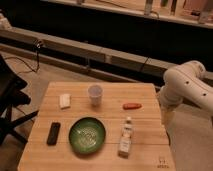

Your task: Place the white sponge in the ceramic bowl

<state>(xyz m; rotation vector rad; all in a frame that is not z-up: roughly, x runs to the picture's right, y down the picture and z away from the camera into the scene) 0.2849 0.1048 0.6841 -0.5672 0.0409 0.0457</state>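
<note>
The white sponge (65,101) lies on the wooden table (145,90), at its far left. The green ceramic bowl (87,135) stands empty at the near middle, a little in front of and to the right of the sponge. My white arm (184,85) is folded beside the table's right edge, well away from both. My gripper shows only dimly; the arm's lower link drops behind the right edge of the table.
A clear plastic cup (95,94) stands upright right of the sponge. An orange-red item (132,106) lies at the right. A small bottle (125,136) lies right of the bowl and a black flat object (53,133) lies left of it. A dark chair (9,95) stands to the left.
</note>
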